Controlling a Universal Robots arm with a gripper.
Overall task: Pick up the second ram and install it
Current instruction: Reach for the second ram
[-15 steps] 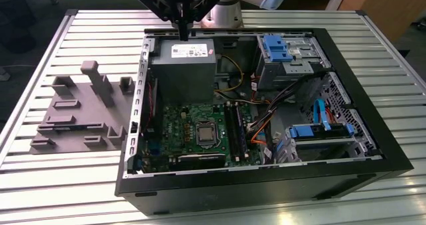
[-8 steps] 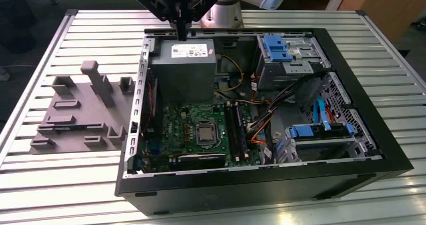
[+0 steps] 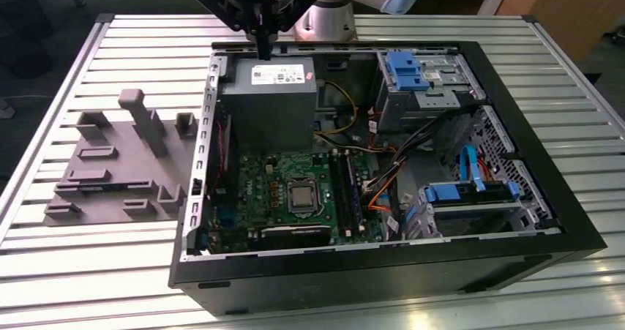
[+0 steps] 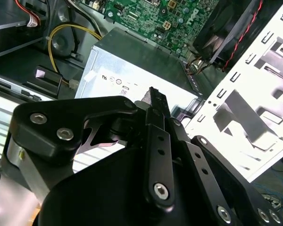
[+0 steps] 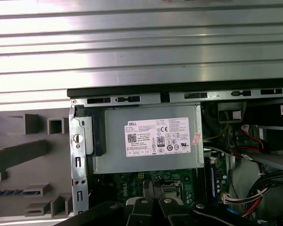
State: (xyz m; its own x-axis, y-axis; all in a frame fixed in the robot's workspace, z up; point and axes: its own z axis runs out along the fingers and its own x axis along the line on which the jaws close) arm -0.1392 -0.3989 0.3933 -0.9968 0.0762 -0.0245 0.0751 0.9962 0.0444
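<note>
My gripper [image 3: 263, 50] hangs above the rear of the open computer case, over the grey power supply [image 3: 268, 96]. Its black fingers are shut, with nothing between them, in both wrist views [image 4: 155, 94] [image 5: 154, 184]. In the first wrist view a thin dark blue strip, the second ram [image 5: 8, 192], lies in a slot of the grey fixture tray [image 5: 19, 155], well off to one side of the gripper. The tray [image 3: 107, 191] sits on the table at the exterior view's left of the case. The long black memory slots [image 3: 342, 187] run along the green motherboard [image 3: 278, 195].
The black case wall [image 3: 391, 268] rings the motherboard. Drive cages with blue clips [image 3: 410, 70] [image 3: 464, 192] and loose orange, red and black cables [image 3: 386, 176] fill the exterior view's right side. The slatted metal table [image 3: 117, 45] surrounds the case.
</note>
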